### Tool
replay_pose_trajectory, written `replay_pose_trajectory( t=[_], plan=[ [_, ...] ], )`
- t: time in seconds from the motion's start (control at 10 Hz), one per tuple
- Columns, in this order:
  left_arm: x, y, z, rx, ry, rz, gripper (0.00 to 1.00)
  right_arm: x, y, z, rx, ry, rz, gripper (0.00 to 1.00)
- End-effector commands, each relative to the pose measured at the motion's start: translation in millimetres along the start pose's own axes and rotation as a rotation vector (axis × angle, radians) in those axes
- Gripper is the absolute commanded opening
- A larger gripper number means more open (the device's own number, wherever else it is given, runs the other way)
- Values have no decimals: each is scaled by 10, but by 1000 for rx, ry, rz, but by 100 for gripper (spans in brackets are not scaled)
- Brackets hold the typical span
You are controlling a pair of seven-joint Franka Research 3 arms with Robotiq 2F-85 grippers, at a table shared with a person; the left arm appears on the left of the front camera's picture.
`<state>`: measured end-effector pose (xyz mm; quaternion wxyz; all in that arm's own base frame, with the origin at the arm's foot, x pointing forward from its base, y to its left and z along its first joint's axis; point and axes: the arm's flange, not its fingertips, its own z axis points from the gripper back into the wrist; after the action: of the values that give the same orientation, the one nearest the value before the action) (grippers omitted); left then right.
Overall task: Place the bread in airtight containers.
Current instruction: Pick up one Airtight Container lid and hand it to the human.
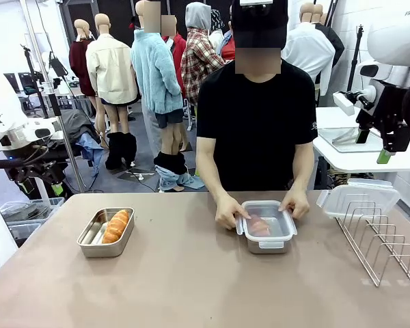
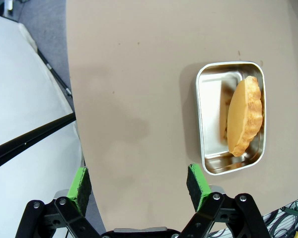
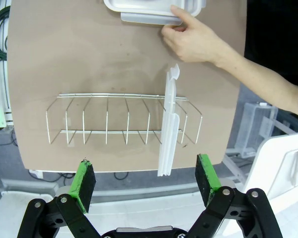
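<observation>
A croissant point(image 1: 116, 226) lies in the open tin point(image 1: 102, 251) near the worktop's point(image 1: 191, 287) left edge. A person's hands point(image 1: 227, 210) hold the lidded tin point(image 1: 266, 244) by the far edge — wire rack point(image 1: 383, 246) and spare lid point(image 1: 359, 199) at the right edge. Left end effector point(image 2: 139, 181) and right end effector point(image 3: 146, 178) — both released.

The left arm point(image 1: 10, 126) is folded low at the robot's left side. The left gripper point(image 2: 139, 184) points downward, its green pads point(image 2: 80, 183) spread wide with nothing between them. The right arm point(image 1: 396, 48) is raised higher at the robot's right side. The right gripper point(image 3: 145, 179) also faces downward, its jaws fully apart and empty, touching nothing.
</observation>
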<state>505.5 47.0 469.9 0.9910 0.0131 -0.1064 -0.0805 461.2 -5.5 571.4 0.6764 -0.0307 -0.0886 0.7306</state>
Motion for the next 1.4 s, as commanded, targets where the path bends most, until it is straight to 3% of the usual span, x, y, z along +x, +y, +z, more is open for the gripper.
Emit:
replay_pose_trajectory(
  t=[0.0,1.3],
  plan=[
    [-17,10,16,25,4,7,100,-14,6,7,9,14,19,100],
    [-17,10,16,25,4,7,100,-14,6,7,9,14,19,100]
  ],
)
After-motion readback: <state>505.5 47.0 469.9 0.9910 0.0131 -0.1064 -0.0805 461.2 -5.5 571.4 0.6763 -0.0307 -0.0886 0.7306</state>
